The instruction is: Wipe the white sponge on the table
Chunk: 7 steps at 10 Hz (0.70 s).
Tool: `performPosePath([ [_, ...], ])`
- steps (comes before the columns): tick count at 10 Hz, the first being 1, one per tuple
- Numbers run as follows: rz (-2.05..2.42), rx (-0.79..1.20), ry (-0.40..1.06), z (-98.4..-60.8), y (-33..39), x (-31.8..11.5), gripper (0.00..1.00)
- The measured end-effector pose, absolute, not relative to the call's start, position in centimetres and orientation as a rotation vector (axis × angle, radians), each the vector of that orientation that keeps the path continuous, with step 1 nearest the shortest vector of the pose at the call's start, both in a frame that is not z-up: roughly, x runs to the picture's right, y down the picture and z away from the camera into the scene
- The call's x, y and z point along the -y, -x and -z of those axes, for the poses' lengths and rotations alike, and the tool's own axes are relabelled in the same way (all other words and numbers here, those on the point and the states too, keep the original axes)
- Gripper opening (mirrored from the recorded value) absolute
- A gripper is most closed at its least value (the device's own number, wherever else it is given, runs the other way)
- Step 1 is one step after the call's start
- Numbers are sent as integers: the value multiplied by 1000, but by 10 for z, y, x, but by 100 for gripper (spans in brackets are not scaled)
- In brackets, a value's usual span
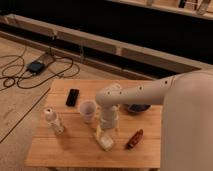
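Camera view: end effector (106, 134) points straight down at tabletop (75, 150) centre, on the white sponge (105, 141); finger state cannot be told. Paper cup (88, 110) at its 10 o'clock, phone (73, 96) beyond.

A pale tan floor (17, 112) is stretching across the left side, with dark lines running over it. Black cables (15, 75) are looping on it and leading to a small dark box (36, 66). Behind, a long beige ledge (125, 50) is running diagonally from upper left to right, with a dark wall (130, 25) rising above it and a light shelf (165, 7) crossing the top. Warm, dim light is falling on the square slatted wooden table (65, 150). The gripper (106, 136) is hanging low over the table's front middle.
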State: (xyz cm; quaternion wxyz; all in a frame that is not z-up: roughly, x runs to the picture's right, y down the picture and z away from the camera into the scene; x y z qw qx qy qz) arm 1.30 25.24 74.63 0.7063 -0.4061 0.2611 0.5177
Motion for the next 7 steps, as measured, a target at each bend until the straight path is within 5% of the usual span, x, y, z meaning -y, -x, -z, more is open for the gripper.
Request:
performPosePath([
  [7, -1201, -458, 770, -740, -24, -218, 80],
])
